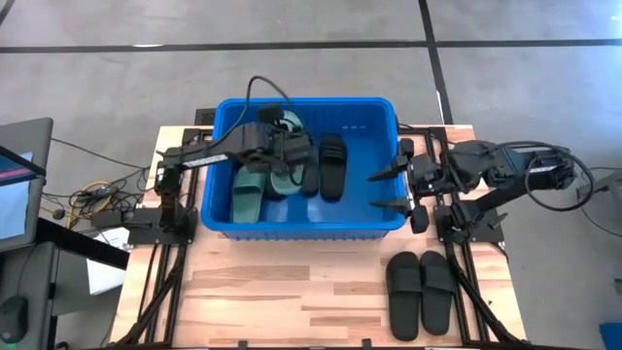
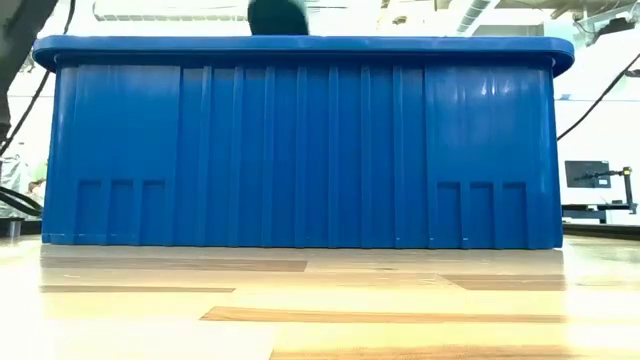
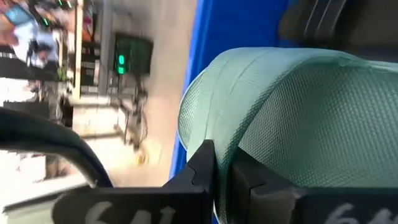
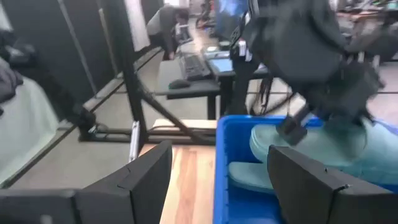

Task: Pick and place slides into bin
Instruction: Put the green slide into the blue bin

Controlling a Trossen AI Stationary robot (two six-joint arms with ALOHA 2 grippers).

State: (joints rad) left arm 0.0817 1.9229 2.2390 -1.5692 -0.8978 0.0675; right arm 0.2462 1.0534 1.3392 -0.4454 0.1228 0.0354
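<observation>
The blue bin (image 1: 219,117) stands at the table's far middle and fills the low view (image 2: 300,150). In it lie one green slide (image 1: 247,197) and two black slides (image 1: 331,165). My left gripper (image 1: 292,156) reaches over the bin from the left and is shut on the second green slide (image 1: 284,181), which also shows in the right wrist view (image 4: 329,146). My right gripper (image 1: 394,190) is open and empty over the bin's right rim. Two black slides (image 1: 420,292) lie side by side, soles down, on the table at the near right. My left gripper pinches an edge of the green slide (image 3: 225,163) between its two fingers (image 3: 202,171). Which part of the slide that edge belongs to, I cannot tell. The slide is held over the bin above the other green slide (image 4: 249,175). Whether it rests on anything does not show.
The wooden tabletop (image 1: 292,292) lies in front of the bin. The arms' frames stand at the table's left (image 1: 160,209) and right (image 1: 466,219). A monitor (image 1: 19,185) and cables (image 1: 92,199) sit off the left edge. People and desks show in the room behind (image 4: 168,22).
</observation>
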